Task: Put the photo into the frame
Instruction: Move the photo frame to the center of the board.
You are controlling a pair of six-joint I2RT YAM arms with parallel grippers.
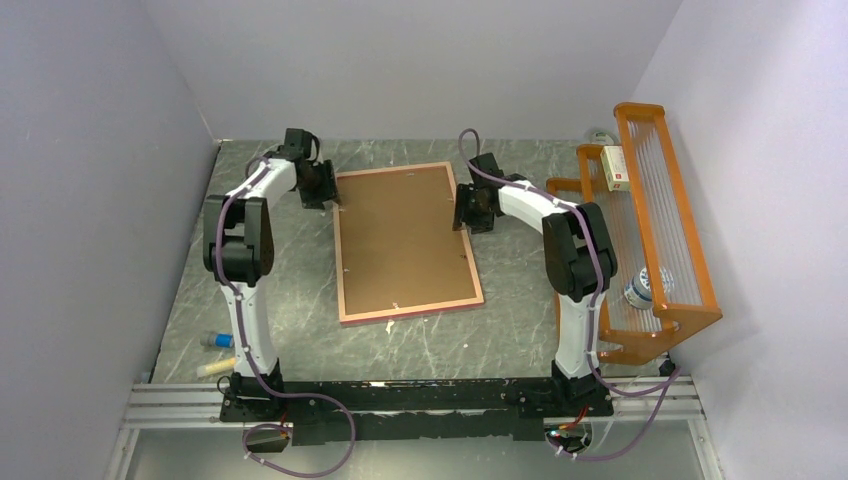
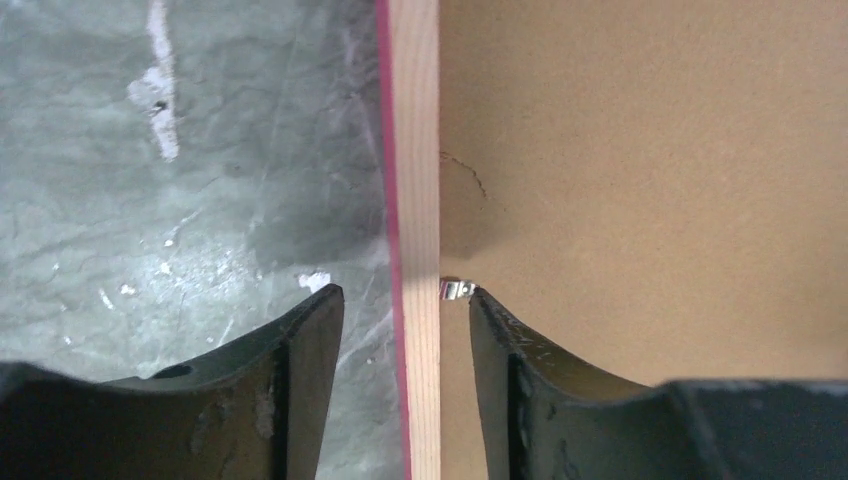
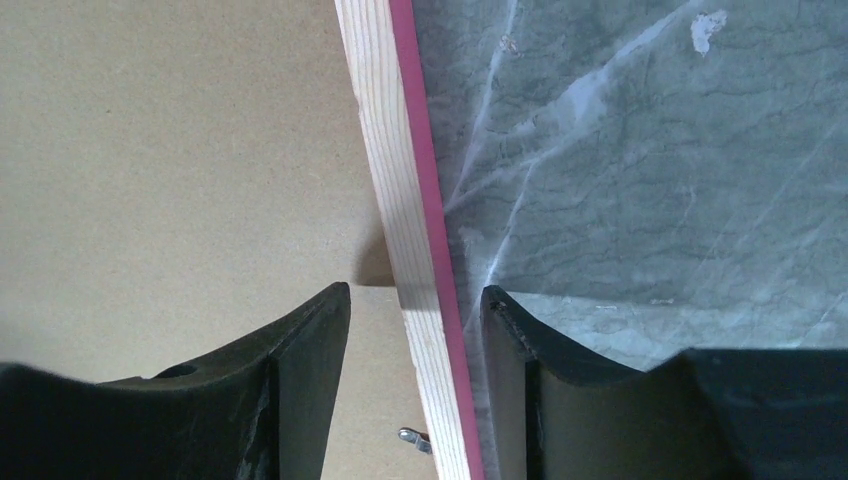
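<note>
Our left gripper [image 2: 405, 300] and right gripper [image 3: 415, 295] stand spread astride the frame [image 2: 415, 150], so we risk skewing it if they close unevenly.

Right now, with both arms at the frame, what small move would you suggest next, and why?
Probably close both grippers: the left gripper and right gripper each straddle a side rail of the frame, fingers open with gaps either side.

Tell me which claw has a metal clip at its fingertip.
The left claw: its clip sits at a fingertip; the right claw has one deeper between fingers.
</note>
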